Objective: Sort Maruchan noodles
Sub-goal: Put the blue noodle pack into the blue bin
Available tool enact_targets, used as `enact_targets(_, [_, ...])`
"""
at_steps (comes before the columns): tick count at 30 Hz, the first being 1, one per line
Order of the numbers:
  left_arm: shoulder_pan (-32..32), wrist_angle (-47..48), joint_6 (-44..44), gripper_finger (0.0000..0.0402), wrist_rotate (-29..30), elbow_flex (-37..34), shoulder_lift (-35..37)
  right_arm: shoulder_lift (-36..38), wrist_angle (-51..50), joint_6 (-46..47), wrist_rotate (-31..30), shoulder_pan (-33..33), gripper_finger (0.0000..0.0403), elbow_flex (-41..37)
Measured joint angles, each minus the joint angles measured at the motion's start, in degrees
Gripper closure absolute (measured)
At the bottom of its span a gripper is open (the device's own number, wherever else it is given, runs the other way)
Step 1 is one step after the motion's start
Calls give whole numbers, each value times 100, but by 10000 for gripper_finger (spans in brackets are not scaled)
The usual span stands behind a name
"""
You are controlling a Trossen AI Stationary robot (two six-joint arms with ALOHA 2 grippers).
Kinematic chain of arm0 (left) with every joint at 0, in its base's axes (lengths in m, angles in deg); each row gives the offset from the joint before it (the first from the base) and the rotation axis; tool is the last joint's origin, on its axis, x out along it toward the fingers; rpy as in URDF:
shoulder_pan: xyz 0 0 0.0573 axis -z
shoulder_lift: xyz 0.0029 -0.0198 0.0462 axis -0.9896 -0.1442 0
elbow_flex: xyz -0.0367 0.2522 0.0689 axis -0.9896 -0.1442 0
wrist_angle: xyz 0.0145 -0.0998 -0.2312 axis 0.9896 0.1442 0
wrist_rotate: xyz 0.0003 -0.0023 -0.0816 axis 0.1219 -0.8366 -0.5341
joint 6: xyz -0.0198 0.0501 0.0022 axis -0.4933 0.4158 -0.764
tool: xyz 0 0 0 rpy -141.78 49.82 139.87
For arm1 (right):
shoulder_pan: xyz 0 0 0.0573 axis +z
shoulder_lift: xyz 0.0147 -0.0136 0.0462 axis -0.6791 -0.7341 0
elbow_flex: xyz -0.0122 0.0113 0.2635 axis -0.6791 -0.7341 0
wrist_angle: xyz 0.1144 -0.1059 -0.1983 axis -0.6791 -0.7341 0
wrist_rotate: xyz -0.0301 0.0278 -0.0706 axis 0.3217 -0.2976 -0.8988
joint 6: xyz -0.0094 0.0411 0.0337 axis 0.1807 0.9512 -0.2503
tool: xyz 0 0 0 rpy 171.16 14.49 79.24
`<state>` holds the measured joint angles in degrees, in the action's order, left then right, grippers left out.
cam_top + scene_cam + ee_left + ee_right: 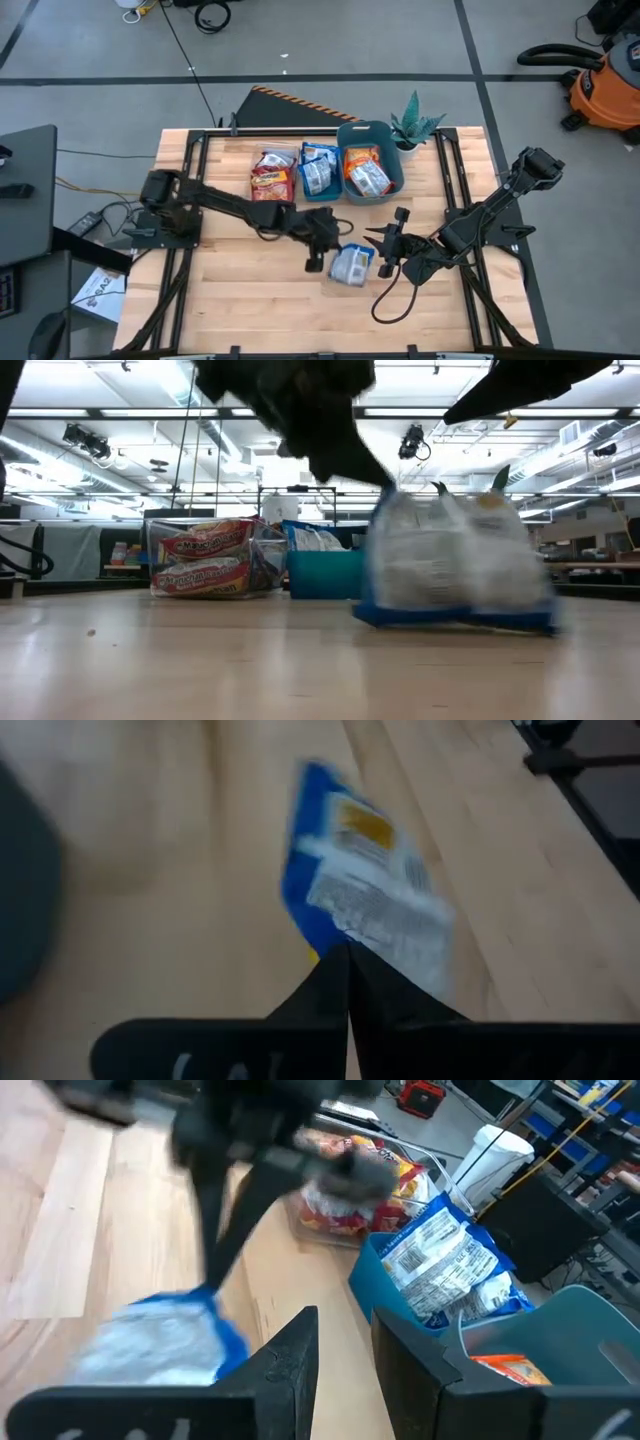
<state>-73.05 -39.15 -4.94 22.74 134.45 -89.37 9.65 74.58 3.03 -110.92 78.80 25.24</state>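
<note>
A blue-trimmed, silvery crinkly plastic noodle packet sits closest to the low camera, on the pale wooden table point(240, 290) near its middle front. From above, this packet point(351, 265) lies between the two dark arms. The left gripper point(318, 262) is just beside the packet's edge; in the left wrist view its dark fingers point(345, 985) are pressed together, pinching the corner of the blue-and-silver packet point(365, 885) that slants up from the wood. The right gripper point(387, 250) hangs at the packet's other side, its fingers point(290, 1355) apart with a clear gap, holding nothing.

Toward the table's far edge stand three containers in a row: a clear tray with red-and-orange packets point(272, 178), a small blue plastic bin point(320, 170) holding blue-and-white packets, and a larger teal bin point(370, 165) with orange-trimmed packets. A small green spiky potted plant point(415, 125) stands just beside the teal bin at the table's far right corner.
</note>
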Motion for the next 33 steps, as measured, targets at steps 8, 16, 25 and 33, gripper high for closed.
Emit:
enact_targets(8, [-340,606,451,400,258,-2,903,0,-23,25,17,0,301,-4])
enact_targets(16, [-1007,1488,751,401,659,0,1571,0,-34,-98,-32,0,301,-9])
enact_targets(25, [-701,1936,31,316,-846,-8,1060,0,-57,-38,-18,26,301,-9])
enact_targets(33, [795,2143,655,213,-447,-10,232,0,-293,365,-7,75,301,-9])
